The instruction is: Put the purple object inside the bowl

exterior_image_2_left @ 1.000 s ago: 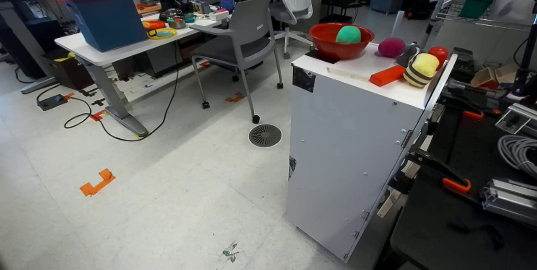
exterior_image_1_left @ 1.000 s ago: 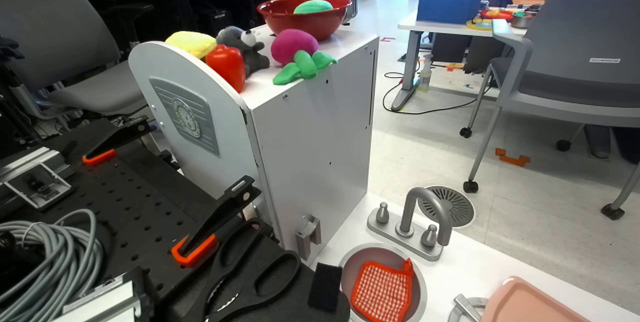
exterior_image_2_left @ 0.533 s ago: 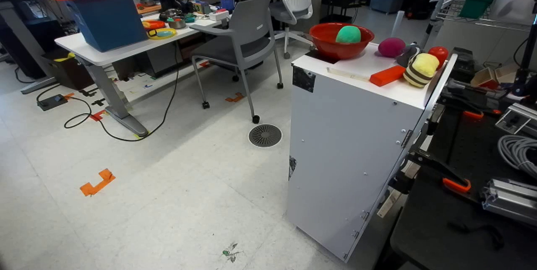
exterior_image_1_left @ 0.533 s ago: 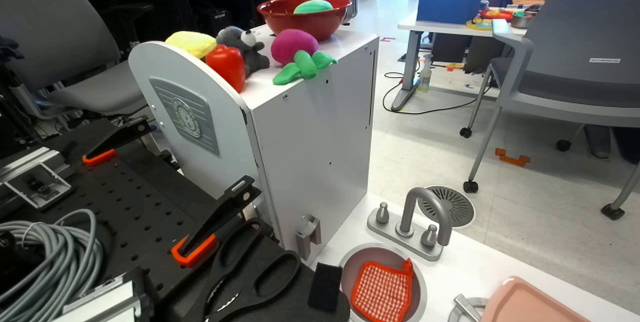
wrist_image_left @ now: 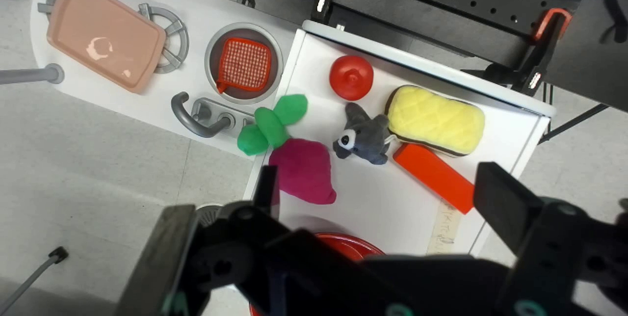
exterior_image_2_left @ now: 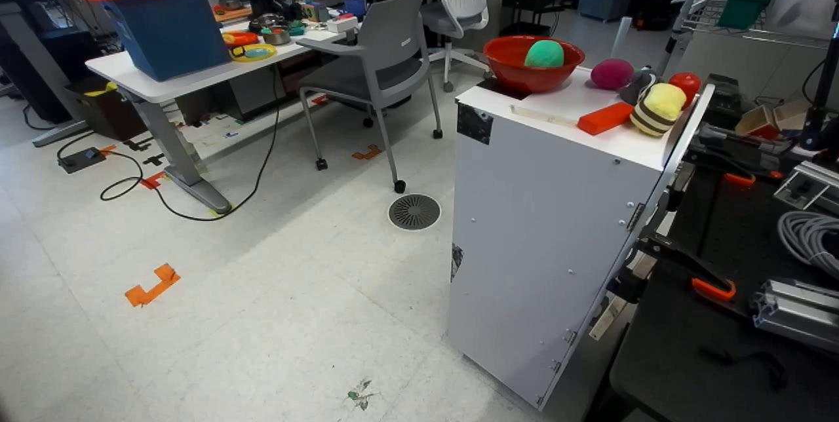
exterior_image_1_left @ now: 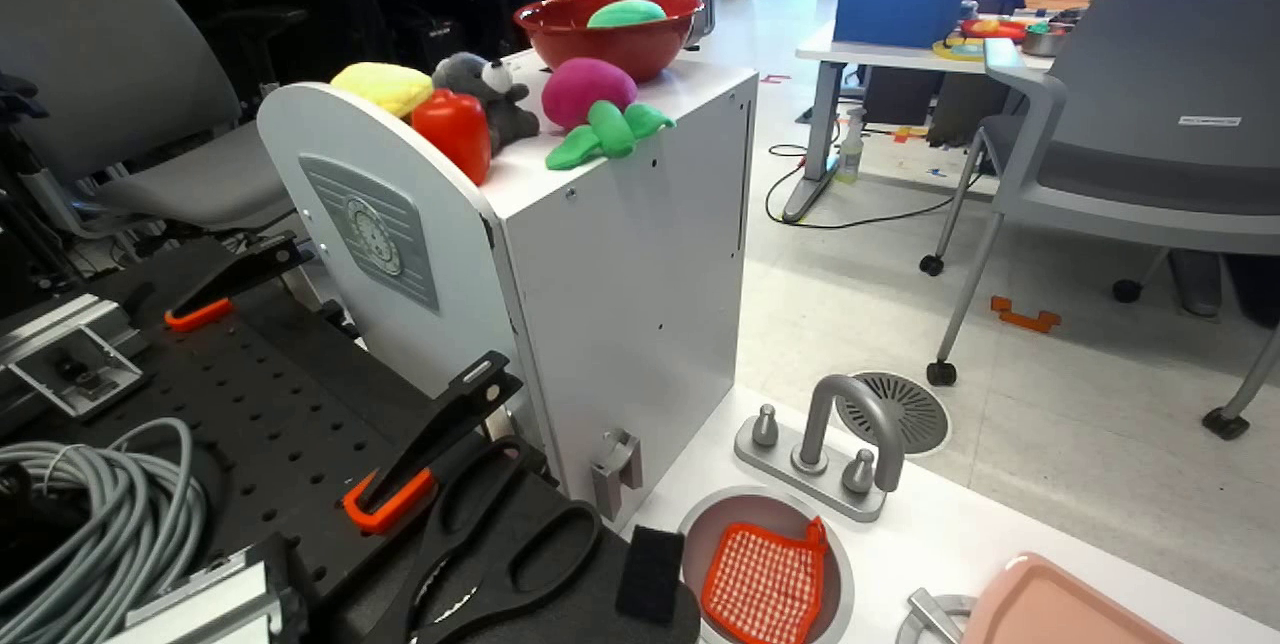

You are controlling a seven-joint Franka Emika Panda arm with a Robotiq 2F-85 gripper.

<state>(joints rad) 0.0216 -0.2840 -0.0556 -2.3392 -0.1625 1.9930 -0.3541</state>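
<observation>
In the wrist view the black two-fingered gripper (wrist_image_left: 379,183) has its fingers spread wide, gripping nothing. The magenta plush turnip with bright green leaves (wrist_image_left: 304,171) lies left of frame centre, partly behind the finger at frame left, its long axis slanting from leaves at upper left to tip at lower right. The next move likely calls for a shift toward frame left and perhaps a wrist turn. The glossy round red bowl (wrist_image_left: 351,245) shows at bottom centre, mostly hidden by the gripper. Both rest on the white cabinet top (wrist_image_left: 382,208); the leaves reach past its edge. In an exterior view, a grey office chair (exterior_image_2_left: 394,42) stands at upper centre on the pale floor (exterior_image_2_left: 282,291).
</observation>
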